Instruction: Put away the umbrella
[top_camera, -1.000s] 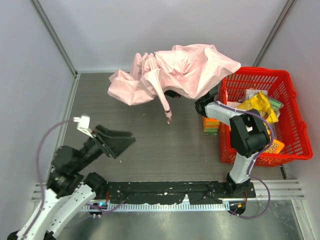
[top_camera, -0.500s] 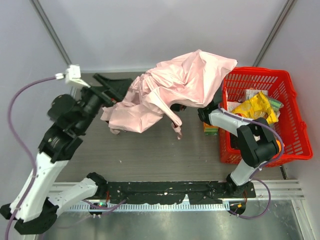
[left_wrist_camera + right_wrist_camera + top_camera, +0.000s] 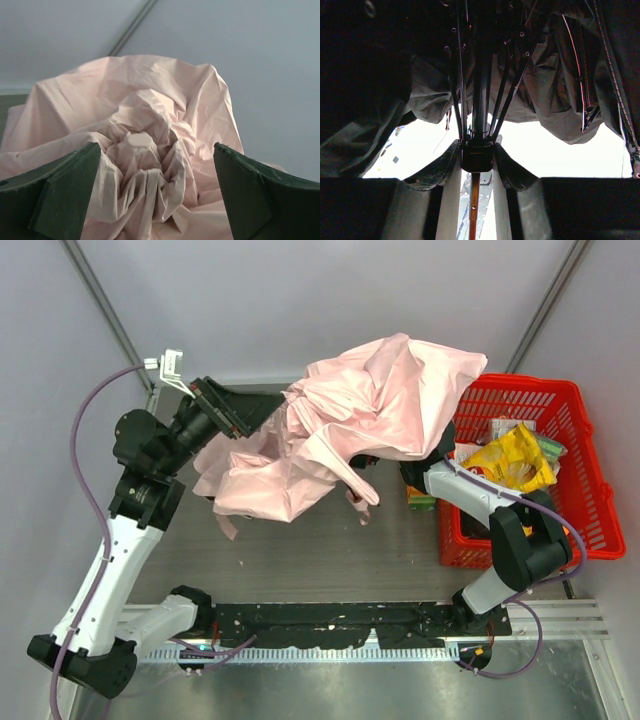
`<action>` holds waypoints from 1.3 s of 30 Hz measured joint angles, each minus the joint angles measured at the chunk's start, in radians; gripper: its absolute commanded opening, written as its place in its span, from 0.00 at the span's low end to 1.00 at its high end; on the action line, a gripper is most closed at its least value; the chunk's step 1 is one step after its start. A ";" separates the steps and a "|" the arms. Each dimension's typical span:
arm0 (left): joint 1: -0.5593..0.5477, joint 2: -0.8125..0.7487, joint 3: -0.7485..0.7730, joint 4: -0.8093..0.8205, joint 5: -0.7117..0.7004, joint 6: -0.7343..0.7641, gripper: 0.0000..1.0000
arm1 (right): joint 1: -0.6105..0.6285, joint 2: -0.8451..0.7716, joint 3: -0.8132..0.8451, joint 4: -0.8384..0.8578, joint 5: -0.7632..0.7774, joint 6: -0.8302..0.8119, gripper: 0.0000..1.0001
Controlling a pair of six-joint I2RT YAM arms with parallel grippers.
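The pale pink umbrella (image 3: pixel 385 400) hangs half-collapsed over the back of the table, its crumpled fabric (image 3: pixel 150 115) sagging to the left. My left gripper (image 3: pixel 243 412) is open at the canopy's left end. In the left wrist view its green fingers (image 3: pixel 65 195) stand on either side of the bunched fabric round the top cap (image 3: pixel 140 140), touching nothing. My right gripper (image 3: pixel 477 156) is shut on the dark runner (image 3: pixel 477 159) at the foot of the ribs (image 3: pixel 482 75), under the canopy and hidden from above. A narrow strap (image 3: pixel 358 502) dangles below.
A red basket (image 3: pixel 520 390) stands at the right with a yellow snack bag (image 3: pixel 515 455) and other packets inside. A green and orange packet (image 3: pixel 420 500) lies against its left wall. The enclosure walls close in at the back and both sides.
My left arm has swung up from the near left to the canopy's left end. The umbrella has sagged lower and forward, and my right arm has shifted a little with it.
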 measured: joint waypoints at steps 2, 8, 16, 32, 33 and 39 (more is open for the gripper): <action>0.003 -0.015 -0.069 0.098 0.068 -0.024 1.00 | 0.000 0.000 0.000 0.000 0.001 0.002 0.01; 0.013 -0.067 -0.167 0.161 0.102 -0.020 1.00 | 0.000 0.002 0.000 -0.005 -0.020 0.015 0.01; 0.012 -0.089 -0.164 0.061 0.034 0.067 1.00 | 0.000 0.004 0.001 -0.003 -0.013 0.018 0.00; 0.010 0.016 -0.208 0.241 0.121 -0.012 1.00 | 0.002 0.029 0.024 -0.014 -0.009 0.029 0.00; 0.011 0.027 -0.208 0.240 0.120 -0.018 0.99 | 0.000 0.031 0.024 -0.021 -0.006 0.031 0.01; 0.010 -0.103 -0.209 0.076 0.018 0.032 1.00 | 0.005 0.032 0.025 -0.015 -0.006 0.033 0.00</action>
